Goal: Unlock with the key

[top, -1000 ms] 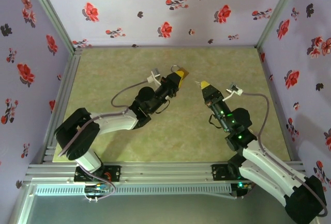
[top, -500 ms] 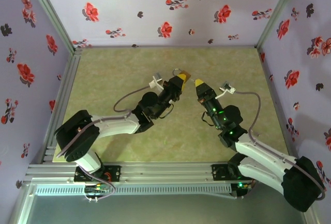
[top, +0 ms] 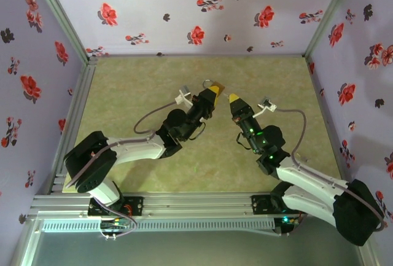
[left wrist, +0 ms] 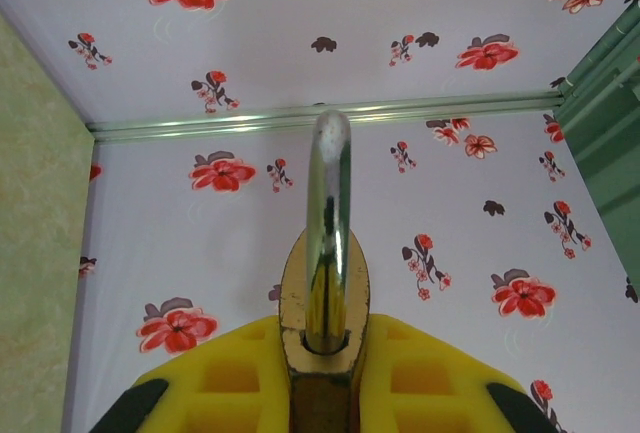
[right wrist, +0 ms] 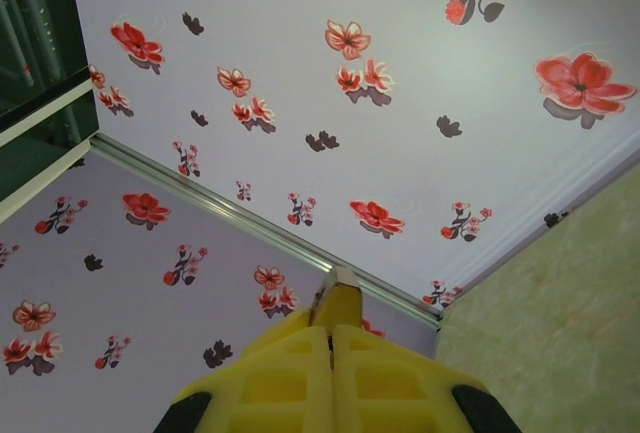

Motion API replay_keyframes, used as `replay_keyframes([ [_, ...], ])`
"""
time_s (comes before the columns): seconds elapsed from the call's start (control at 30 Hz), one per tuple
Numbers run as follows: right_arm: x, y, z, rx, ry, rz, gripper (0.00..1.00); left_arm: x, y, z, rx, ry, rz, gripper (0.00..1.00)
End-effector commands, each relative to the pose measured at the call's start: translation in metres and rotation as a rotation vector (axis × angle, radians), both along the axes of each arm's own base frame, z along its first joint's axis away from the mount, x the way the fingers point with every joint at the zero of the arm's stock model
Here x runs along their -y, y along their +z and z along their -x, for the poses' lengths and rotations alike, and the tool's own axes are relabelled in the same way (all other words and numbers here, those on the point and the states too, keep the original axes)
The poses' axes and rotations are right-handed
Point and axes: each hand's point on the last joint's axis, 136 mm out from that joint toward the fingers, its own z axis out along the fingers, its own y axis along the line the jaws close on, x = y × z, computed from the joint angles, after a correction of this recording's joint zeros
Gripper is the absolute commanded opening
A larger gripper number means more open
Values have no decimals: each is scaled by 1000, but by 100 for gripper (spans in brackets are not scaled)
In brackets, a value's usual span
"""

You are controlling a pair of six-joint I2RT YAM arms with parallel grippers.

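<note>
The green mottled table (top: pixel 123 94) lies bare around the two arms, which reach in from the near edge and meet above its middle, their yellow tips near each other but apart. The left gripper (top: pixel 209 97) is clamped on the brass padlock (left wrist: pixel 323 373). The wrist view shows the body edge-on, squeezed between the yellow pads (left wrist: pixel 425 378), with the silver shackle (left wrist: pixel 328 203) standing up out of the top towards the flowered wall (left wrist: pixel 200 63). The lock looks like solid metal, so I judge it heavy for its size and rigid. Its flat sides are the sensible place to grip, leaving the keyhole end free, though I cannot tell which way the keyhole faces. The right gripper (top: pixel 234 99) has its jaws pressed together with no gap. A small pale sliver poking from the very tip is, as far as I can make out, the key (right wrist: pixel 341 276), held by its head with only a little of the blade showing. It should handle as a light, stiff, thin and smooth thing. Pinched so near its end it could swivel or slip between the pads if it meets the lock off-line, so a firm pinch on the flat head, with the blade straight out, seems the best hold. From above, the key is too small to make out.
</note>
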Motion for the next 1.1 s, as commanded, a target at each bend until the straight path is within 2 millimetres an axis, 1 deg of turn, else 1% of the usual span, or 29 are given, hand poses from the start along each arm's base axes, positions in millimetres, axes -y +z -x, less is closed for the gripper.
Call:
replay_keyframes([
  [0.0, 3, 10, 0, 37, -26, -29, 0, -8, 44, 8, 89, 11, 111, 0],
  [0.4, 12, 9, 2, 34, -63, -21, 0, 3, 39, 13, 71, -33, 118, 0],
  [0.5, 11, 12, 3, 39, -57, -18, 0, 6, 35, 13, 60, -42, 121, 0],
  [0.67, 8, 8, 1, 27, -48, -11, 0, 10, 40, 15, 70, -50, 128, 0],
  [0.9, 3, 5, -1, 20, -35, -11, 0, 9, 45, 16, 83, -47, 129, 0],
  [1.07, 5, 0, -3, 9, -51, -11, 0, 10, 54, 18, 107, -56, 136, 0],
])
